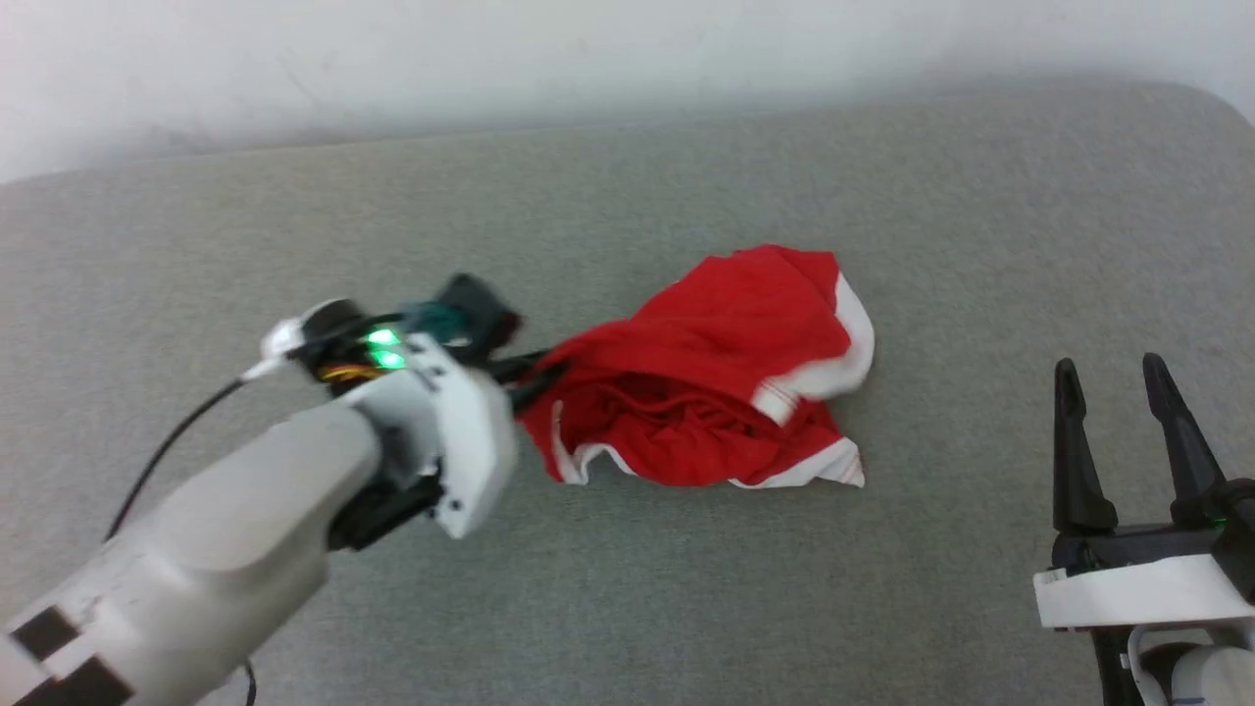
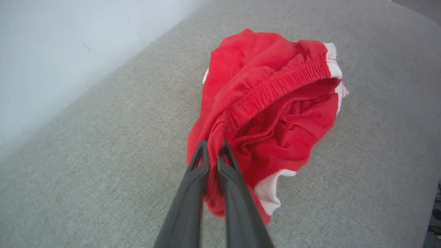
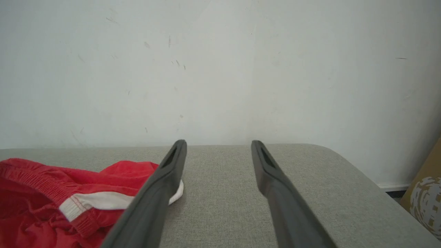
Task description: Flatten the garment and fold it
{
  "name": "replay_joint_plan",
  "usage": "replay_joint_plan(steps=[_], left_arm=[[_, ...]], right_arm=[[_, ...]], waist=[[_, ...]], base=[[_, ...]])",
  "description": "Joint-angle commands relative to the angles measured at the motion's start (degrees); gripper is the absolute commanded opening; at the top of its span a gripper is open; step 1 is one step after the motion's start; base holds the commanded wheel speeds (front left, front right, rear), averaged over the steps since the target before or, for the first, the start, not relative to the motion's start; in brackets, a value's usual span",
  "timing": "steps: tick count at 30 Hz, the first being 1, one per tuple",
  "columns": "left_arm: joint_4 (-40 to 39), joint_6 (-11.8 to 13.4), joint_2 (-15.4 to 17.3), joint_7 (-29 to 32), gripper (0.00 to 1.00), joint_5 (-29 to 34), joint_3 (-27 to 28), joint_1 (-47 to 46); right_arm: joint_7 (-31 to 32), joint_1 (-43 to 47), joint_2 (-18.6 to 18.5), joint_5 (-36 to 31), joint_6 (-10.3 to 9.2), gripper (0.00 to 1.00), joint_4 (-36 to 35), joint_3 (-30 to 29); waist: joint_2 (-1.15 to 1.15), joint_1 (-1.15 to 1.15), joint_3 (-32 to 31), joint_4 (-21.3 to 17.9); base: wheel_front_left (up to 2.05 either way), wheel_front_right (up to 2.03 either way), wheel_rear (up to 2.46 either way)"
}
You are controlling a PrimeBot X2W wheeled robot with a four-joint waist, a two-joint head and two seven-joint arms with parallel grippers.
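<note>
1. The grey fabric-covered counter (image 1: pixel 627 588) has plenty of bare room around the cloth. I judge the step goes best by drawing the cloth out low across it, letting friction open the folds.
2. The garment, bright red thin-fabric shorts with broad white side bands (image 1: pixel 726 363), lies crumpled in a heap near the counter's middle. A slow, steady pull toward the robot's left should spread it rather than drag the whole heap along.
3. The left gripper (image 2: pixel 213 151) has its jaws pressed together, pinching the gathered red waistband (image 2: pixel 275 89) at the heap's left edge. The bite looks shallow, close to the tips, so a jerk could slip it.
4. The right gripper (image 1: pixel 1110 371) hovers well apart from the shorts, jaws spread and holding nothing. It probably ought to take the waistband's opposite end so the two can stretch it.
5. Hidden: the heap buries most of the leg openings and its underside, so front and back cannot be told apart.
6. How many layers the left jaws pinch is unclear.
7. A brown patterned object (image 3: pixel 425 196) beside the counter is cut off at the picture's edge.
</note>
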Motion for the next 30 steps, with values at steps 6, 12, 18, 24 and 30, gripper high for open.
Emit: replay_joint_plan(steps=[6, 12, 18, 24, 30], left_arm=[[5.79, 4.4, 5.77, -6.94, 0.0, -4.16, 4.8, 6.83], [15.36, 7.16, 7.15, -10.63, 0.0, -6.94, 7.45, 10.35], [26.06, 7.28, 5.43, -10.55, 0.0, -8.89, 7.25, 13.47], [30.02, 5.97, 2.46, -11.98, 0.94, -9.19, 6.97, 13.52], [30.19, 5.1, 2.1, -17.89, 1.0, -6.13, 6.99, 9.27]], right_arm=[[-0.27, 0.63, 0.15, -1.1, -0.11, 1.0, -0.68, 0.62], [-0.27, 0.4, 0.15, -1.47, -0.11, 1.0, -0.71, 1.02], [-0.27, 0.17, 0.15, -1.43, -0.11, 1.0, -0.5, 1.34], [-0.27, 0.82, 0.15, -1.37, -0.11, 1.0, -0.19, 0.68], [-0.27, 1.42, 0.15, -1.73, -0.11, 1.0, -0.18, 0.96]], waist=[[0.0, 0.0, -2.1, 3.42], [0.0, 0.0, -1.05, 3.29], [0.0, 0.0, -0.06, 2.36], [0.0, 0.0, -0.86, 3.44], [0.0, 0.0, -3.47, 5.76]], base=[[0.0, 0.0, 0.0], [0.0, 0.0, 0.0], [0.0, 0.0, 0.0], [0.0, 0.0, 0.0], [0.0, 0.0, 0.0]])
